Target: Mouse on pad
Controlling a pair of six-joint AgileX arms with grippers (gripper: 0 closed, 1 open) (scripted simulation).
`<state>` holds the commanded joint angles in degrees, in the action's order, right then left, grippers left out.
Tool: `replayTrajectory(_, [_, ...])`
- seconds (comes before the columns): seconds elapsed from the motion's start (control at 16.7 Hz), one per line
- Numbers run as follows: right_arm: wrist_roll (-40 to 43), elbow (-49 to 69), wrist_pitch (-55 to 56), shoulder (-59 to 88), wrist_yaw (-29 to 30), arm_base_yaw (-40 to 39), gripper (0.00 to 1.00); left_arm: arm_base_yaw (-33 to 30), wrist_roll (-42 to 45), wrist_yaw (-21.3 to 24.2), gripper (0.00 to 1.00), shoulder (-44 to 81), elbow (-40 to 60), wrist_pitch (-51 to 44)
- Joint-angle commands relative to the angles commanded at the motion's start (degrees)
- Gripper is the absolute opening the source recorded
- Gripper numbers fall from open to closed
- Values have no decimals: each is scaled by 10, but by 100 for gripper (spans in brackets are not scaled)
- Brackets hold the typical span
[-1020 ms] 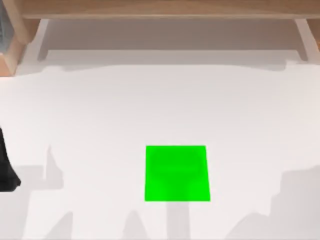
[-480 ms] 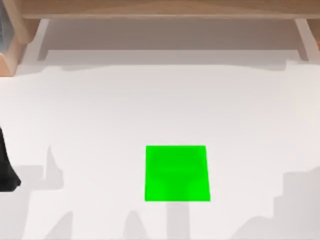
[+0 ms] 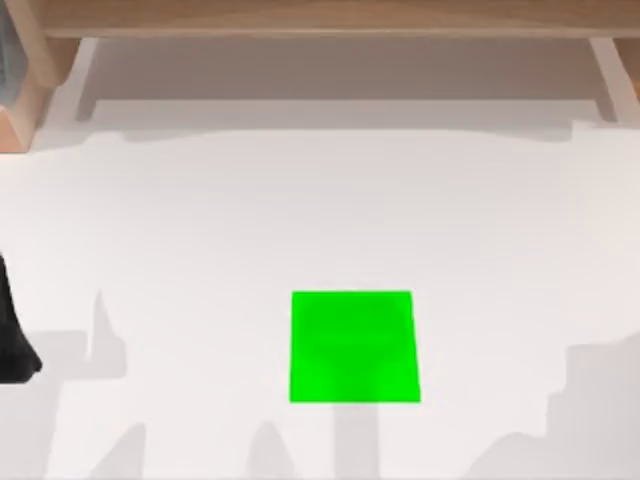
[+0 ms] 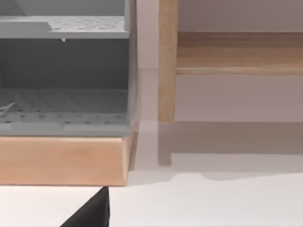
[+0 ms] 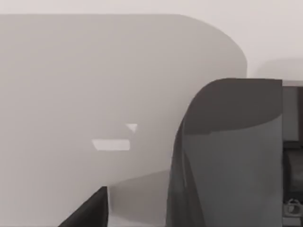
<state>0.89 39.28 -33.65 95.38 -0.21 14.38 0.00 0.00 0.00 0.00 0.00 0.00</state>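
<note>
The pad (image 3: 354,347) is a flat bright green square lying on the white table, a little right of centre and near the front. A dark grey, smooth, rounded body that looks like the mouse (image 5: 229,161) sits very close to the right wrist camera, beside a black part of my right gripper (image 5: 90,213). Whether the gripper holds it I cannot tell. In the top view my left gripper (image 3: 12,345) is a dark shape at the table's left edge, well away from the pad, and a black part of it (image 4: 92,213) also appears in the left wrist view.
A wooden shelf frame (image 3: 320,20) runs along the back of the table. A grey perforated rack on a wooden base (image 4: 64,118) and a wooden post (image 4: 167,61) stand ahead of the left wrist. Arm shadows lie along the table's front.
The shadow at the table's front right has changed shape slightly. The pad and the left arm have not moved.
</note>
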Motion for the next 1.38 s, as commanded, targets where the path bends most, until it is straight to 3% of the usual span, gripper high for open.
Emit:
replayTrajectory(0.24, [0, 0, 0, 0, 0, 0, 2, 0, 0, 0, 100, 0, 0, 0])
replayTrajectory(0.3, [0, 0, 0, 0, 0, 0, 0, 0, 0, 0, 100, 0, 0, 0])
replayTrajectory(0.72, [0, 0, 0, 0, 0, 0, 0, 0, 0, 0, 100, 0, 0, 0])
replayTrajectory(1.02, [2, 52, -81, -53, 2, 1, 0, 0, 0, 0, 100, 0, 0, 0])
replayTrajectory(1.38, [5, 152, -261, -116, 2, 3, 0, 0, 0, 0, 100, 0, 0, 0])
